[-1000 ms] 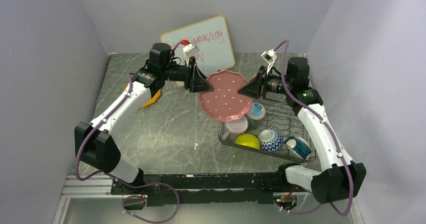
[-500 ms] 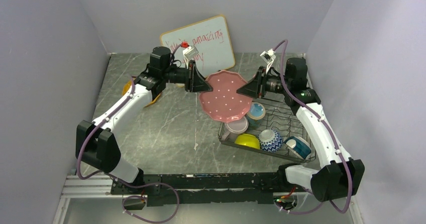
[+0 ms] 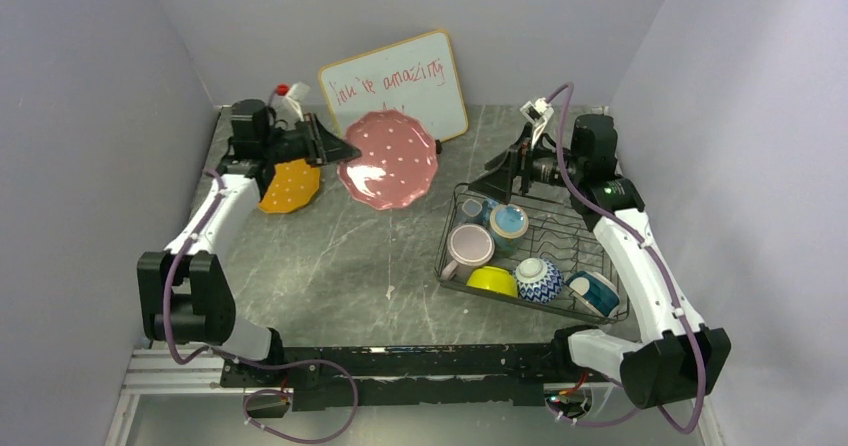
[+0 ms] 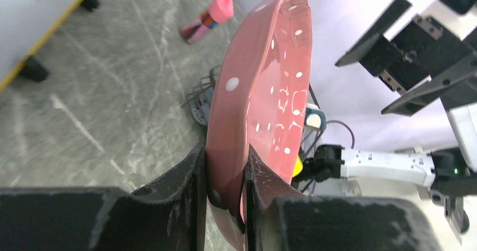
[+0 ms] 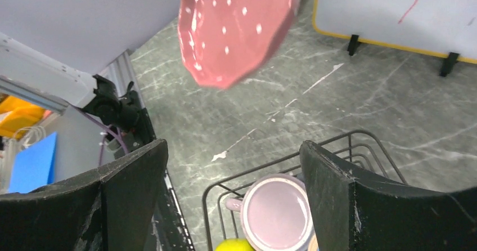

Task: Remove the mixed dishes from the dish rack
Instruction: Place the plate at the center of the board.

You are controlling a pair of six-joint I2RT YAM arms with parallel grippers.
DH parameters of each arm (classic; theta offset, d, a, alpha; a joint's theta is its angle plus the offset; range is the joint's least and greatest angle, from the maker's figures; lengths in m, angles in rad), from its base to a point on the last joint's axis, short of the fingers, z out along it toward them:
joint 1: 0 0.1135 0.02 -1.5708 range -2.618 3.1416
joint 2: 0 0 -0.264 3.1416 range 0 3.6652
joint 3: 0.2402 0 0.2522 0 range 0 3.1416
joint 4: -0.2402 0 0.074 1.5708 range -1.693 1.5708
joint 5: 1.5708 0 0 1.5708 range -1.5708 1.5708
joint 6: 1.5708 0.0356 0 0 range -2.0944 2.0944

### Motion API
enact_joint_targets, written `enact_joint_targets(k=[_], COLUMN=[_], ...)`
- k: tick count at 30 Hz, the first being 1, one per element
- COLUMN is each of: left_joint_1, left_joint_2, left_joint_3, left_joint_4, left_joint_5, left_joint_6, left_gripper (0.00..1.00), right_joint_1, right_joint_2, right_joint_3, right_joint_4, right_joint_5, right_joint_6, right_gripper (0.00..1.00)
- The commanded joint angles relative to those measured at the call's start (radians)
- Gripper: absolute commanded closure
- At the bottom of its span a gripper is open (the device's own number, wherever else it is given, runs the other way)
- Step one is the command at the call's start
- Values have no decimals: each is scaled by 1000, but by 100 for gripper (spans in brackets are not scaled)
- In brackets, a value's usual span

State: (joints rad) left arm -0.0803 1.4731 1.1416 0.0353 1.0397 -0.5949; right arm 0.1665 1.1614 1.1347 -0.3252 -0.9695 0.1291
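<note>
Leftward has gone the pink plate (image 3: 390, 159): it left the space above the rack (image 3: 560, 231) and now hangs tilted before the whiteboard (image 3: 400, 81), just right of the orange plate (image 3: 290, 186) on the counter (image 3: 340, 256). Left fingers (image 4: 180, 178) pinch its rim. Right fingers (image 5: 135, 172), spread wide and holding nothing, hover over the rack's far left corner, above the mug (image 5: 278, 214).
</note>
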Motion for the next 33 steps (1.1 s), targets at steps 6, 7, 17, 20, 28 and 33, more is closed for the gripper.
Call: enact_joint_targets(k=[6, 7, 17, 20, 28, 33], left_joint_1=[340, 383, 641, 645, 644, 642], left_joint_2=[-144, -145, -18, 47, 182, 276], left_joint_3=[40, 43, 95, 118, 131, 152], left_joint_4=[-200, -236, -418, -432, -350, -317], left_joint_5=[36, 29, -98, -133, -212, -221], left_joint_6=[44, 59, 197, 228, 191, 200], left_gripper=[98, 97, 97, 97, 97, 97], right_joint_1=[2, 2, 0, -2, -8, -14], right_joint_2=[-127, -133, -226, -241, -264, -274], right_joint_3=[56, 56, -48, -76, -114, -126], right_joint_4=[-174, -195, -237, -227, -206, -203], right_joint_5=[141, 157, 264, 267, 279, 278], right_joint_6=[-264, -286, -402, -407, -405, -404], right_gripper=[9, 9, 9, 9, 9, 9])
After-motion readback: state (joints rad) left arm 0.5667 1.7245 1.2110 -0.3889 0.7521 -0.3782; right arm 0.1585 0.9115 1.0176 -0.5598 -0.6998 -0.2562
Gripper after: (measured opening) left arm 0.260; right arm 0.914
